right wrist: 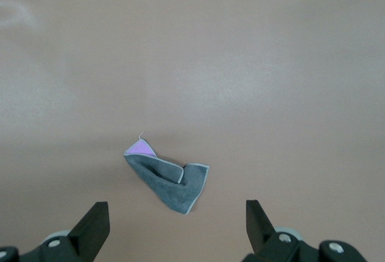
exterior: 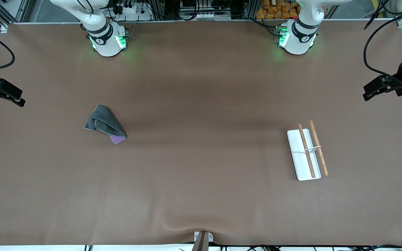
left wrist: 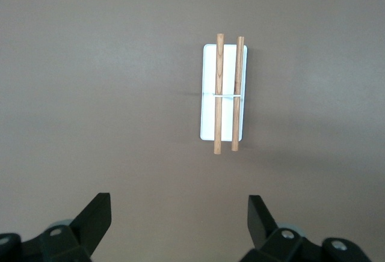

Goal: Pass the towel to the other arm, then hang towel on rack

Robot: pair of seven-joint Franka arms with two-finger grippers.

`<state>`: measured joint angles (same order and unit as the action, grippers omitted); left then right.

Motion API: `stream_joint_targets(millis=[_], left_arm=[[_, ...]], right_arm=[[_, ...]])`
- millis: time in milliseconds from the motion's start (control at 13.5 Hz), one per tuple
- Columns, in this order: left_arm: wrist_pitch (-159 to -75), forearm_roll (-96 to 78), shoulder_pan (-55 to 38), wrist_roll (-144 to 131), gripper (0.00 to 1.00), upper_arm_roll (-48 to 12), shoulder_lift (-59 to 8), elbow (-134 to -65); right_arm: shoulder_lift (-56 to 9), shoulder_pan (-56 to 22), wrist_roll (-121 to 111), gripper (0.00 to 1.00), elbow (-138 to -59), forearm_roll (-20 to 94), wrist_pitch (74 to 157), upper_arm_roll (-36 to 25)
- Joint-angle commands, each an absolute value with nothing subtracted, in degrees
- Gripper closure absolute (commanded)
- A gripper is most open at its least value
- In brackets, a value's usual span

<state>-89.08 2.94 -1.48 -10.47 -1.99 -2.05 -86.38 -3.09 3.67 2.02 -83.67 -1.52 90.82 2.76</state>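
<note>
Two wooden rods of the rack point(exterior: 306, 152) run lengthwise over its white base, toward the left arm's end of the brown table point(exterior: 201, 195). The crumpled towel point(exterior: 104, 124) lies toward the right arm's end, lilac corner nearest the front camera. Left gripper point(left wrist: 179, 226) and right gripper point(right wrist: 178, 226) hover spread wide, partly cut off.

We find no readable text, label, brand, number or sign on anything here; the arm-base markings are too small to read.
</note>
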Motion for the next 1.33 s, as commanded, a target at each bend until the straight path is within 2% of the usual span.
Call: stream_joint_targets(millis=[0, 519, 1259], left_arm=[[-88.5, 2.1, -1.6, -10.8, 0.0, -1.9, -2.7, -84.7], [-88.5, 2.2, -1.6, -9.8, 0.0, -2.2, -2.6, -85.1], [-88.5, 1.9, -1.8, -10.0, 0.0, -2.4, -2.2, -86.7]], right_arm=[[-1.9, 3.7, 2.1, 0.0, -84.2, -2.5, 90.9, 3.1], [-3.2, 4.3, 1.4, 0.0, -84.3, -2.5, 90.5, 3.0], [-13.1, 4.9, 0.2, 0.0, -84.3, -4.2, 90.9, 2.7]])
